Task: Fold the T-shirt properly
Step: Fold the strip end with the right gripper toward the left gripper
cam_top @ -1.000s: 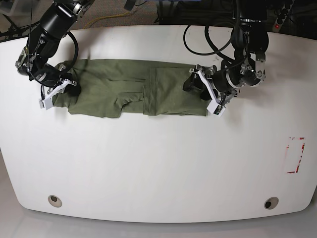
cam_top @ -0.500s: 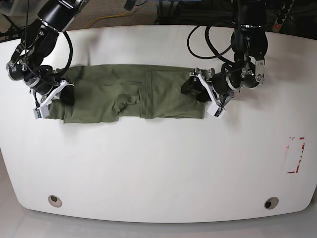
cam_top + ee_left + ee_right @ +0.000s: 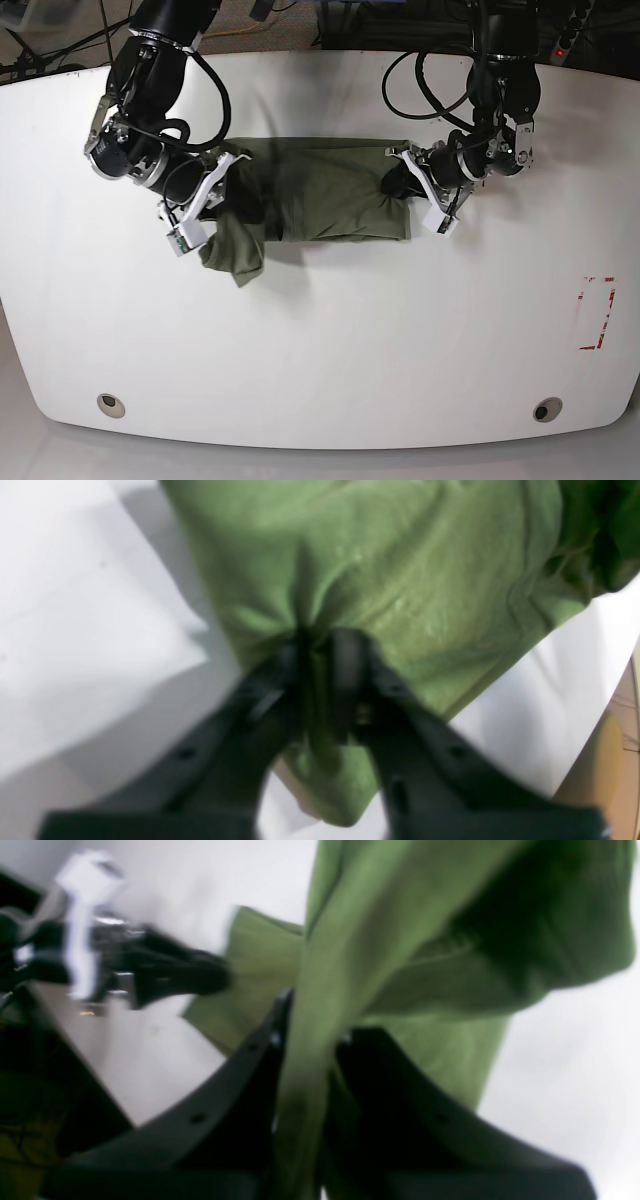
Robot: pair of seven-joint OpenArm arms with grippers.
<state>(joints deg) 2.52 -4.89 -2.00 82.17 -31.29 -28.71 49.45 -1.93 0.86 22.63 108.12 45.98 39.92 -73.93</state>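
step: fold across | right gripper [image 3: 228, 195] clamped on soft olive-green cotton T-shirt [image 3: 330, 195], lifting end over (hem dangling) | left gripper [image 3: 392, 183] pinching opposite edge, anchoring

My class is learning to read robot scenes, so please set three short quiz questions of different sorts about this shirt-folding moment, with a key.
1. True or false: the left gripper is shut on a pinch of the T-shirt.
2. Multiple choice: in the base view, the shirt end held by the right gripper is
A) flat on the table
B) lifted, with cloth hanging below it
C) off the table's edge
3. Fill in: in the base view, the red marking lies near the table's ____ edge.

Key: 1 true; 2 B; 3 right.
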